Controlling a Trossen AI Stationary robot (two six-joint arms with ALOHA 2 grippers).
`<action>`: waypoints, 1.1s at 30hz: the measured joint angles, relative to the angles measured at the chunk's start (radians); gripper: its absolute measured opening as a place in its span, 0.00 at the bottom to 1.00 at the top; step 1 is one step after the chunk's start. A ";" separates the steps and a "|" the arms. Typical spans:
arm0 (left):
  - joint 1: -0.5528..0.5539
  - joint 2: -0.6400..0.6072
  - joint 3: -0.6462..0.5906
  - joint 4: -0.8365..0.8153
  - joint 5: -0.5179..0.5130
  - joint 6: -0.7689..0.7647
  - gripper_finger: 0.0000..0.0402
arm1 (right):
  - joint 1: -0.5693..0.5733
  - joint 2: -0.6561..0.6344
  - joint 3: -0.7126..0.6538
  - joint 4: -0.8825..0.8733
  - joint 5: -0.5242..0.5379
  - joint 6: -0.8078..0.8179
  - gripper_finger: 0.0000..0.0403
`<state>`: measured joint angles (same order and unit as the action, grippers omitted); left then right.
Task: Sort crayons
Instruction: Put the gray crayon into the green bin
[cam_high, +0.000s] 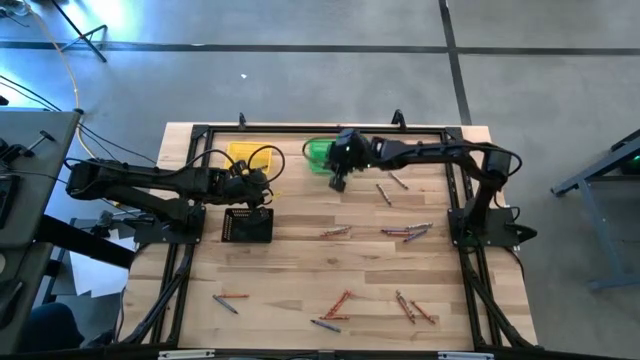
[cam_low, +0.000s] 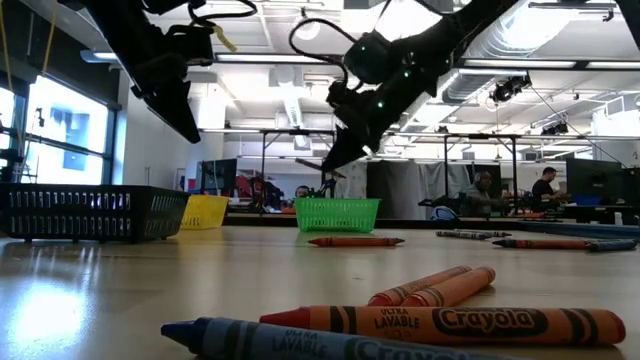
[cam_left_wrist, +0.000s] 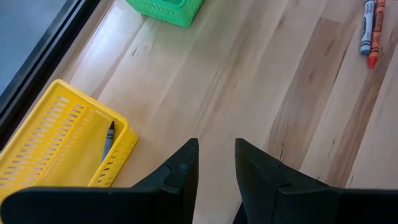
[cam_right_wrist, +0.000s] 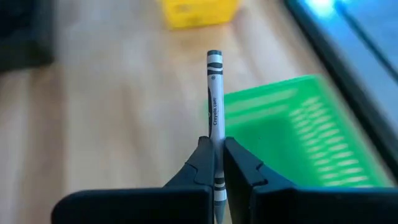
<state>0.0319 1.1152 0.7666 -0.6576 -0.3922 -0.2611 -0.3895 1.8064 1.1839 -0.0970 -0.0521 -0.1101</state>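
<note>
The right gripper (cam_right_wrist: 217, 163) is pinching a grey crayon (cam_right_wrist: 214, 93) between its closed fingers, holding it beside the green bin (cam_right_wrist: 292, 130) at the far edge of the table, apparently to drop it in. The left gripper (cam_left_wrist: 216, 163) is hovering with its fingers slightly parted and nothing between them, near the yellow bin (cam_left_wrist: 56, 143), which is already holding one dark crayon (cam_left_wrist: 109, 140). A black bin (cam_high: 248, 225) is sitting just beside the left arm. Loose crayons (cam_high: 405, 232), orange and grey, are lying scattered over the pale wooden table (cam_high: 290, 270), most in the middle and along the near edge, so much sorting seems left. Beyond the table, a large workshop with bright ceiling lights, benches and seated people is showing.
</note>
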 joint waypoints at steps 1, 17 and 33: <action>0.000 0.000 0.000 0.000 0.000 0.000 0.22 | -0.019 0.003 0.000 0.011 0.000 0.000 0.01; 0.000 0.000 0.000 0.001 0.000 0.001 0.22 | -0.170 0.005 -0.001 -0.109 -0.027 0.069 0.05; 0.000 0.000 0.000 0.000 0.001 0.000 0.22 | -0.132 0.005 -0.001 -0.147 -0.027 0.069 0.09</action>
<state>0.0319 1.1156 0.7669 -0.6575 -0.3916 -0.2607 -0.5213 1.8111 1.1828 -0.2443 -0.0788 -0.0410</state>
